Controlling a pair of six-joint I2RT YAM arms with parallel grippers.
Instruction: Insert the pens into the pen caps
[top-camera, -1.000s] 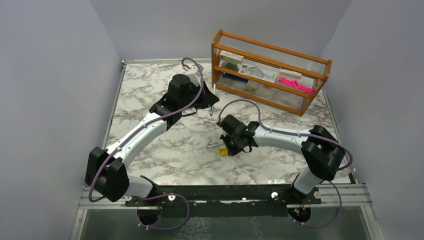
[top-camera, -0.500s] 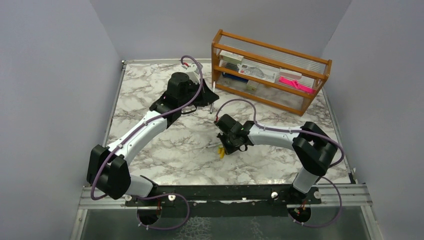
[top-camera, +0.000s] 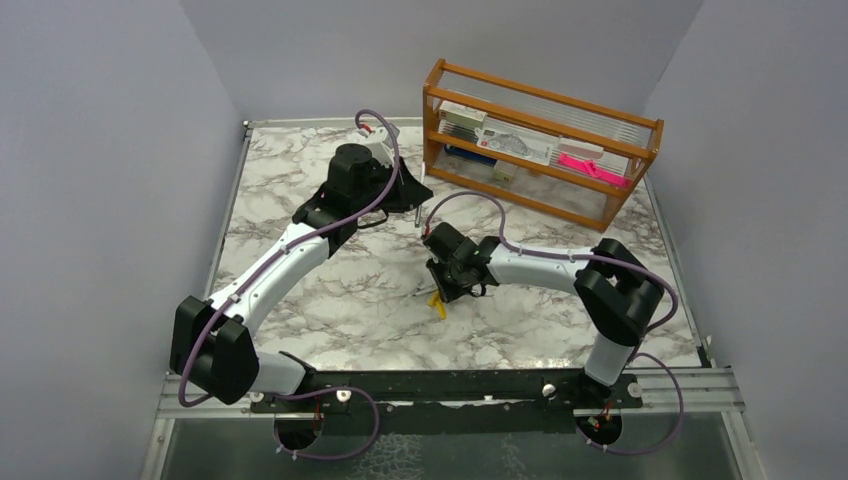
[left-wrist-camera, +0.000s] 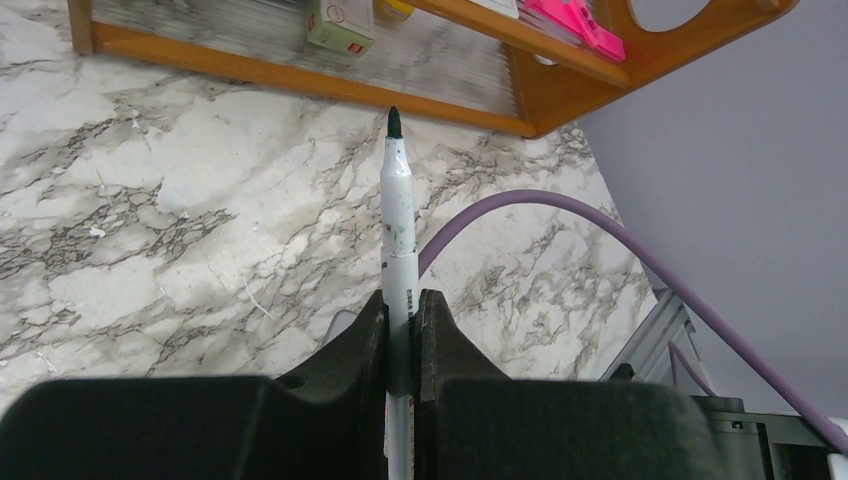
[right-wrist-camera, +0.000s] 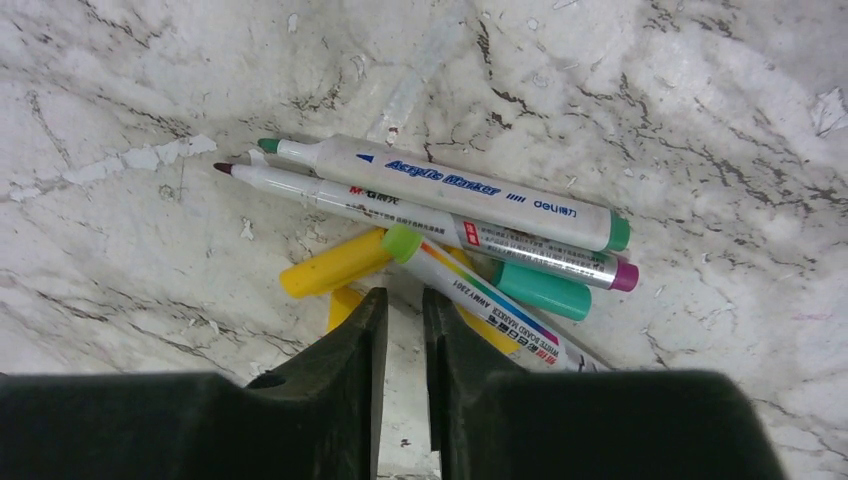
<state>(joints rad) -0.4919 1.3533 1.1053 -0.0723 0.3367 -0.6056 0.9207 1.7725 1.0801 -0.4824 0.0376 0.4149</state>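
My left gripper (left-wrist-camera: 402, 297) is shut on a white pen (left-wrist-camera: 398, 210) whose dark green tip points away, toward the rack; in the top view it (top-camera: 413, 196) hangs above the table's far middle. My right gripper (right-wrist-camera: 404, 295) is empty, its jaws a narrow gap apart, low over a pile. The pile holds a green-tipped pen (right-wrist-camera: 450, 190), a red-tipped pen (right-wrist-camera: 420, 222), a pen with a light green cap (right-wrist-camera: 490, 300), yellow caps (right-wrist-camera: 335, 265) and a teal cap (right-wrist-camera: 540, 290). Its left fingertip (right-wrist-camera: 372, 310) partly covers a second yellow cap (right-wrist-camera: 343, 305). A yellow cap (top-camera: 438, 304) shows in the top view.
A wooden rack (top-camera: 610, 212) with boxes and a bright pink flat object (top-camera: 592, 168) stands at the back right of the marble table (top-camera: 330, 310). A purple cable (left-wrist-camera: 600, 240) loops past my left gripper. Grey walls close in on both sides.
My right gripper has moved left and a little away, over the pile of pens and caps. My left gripper, with its pen, has shifted slightly left and back.
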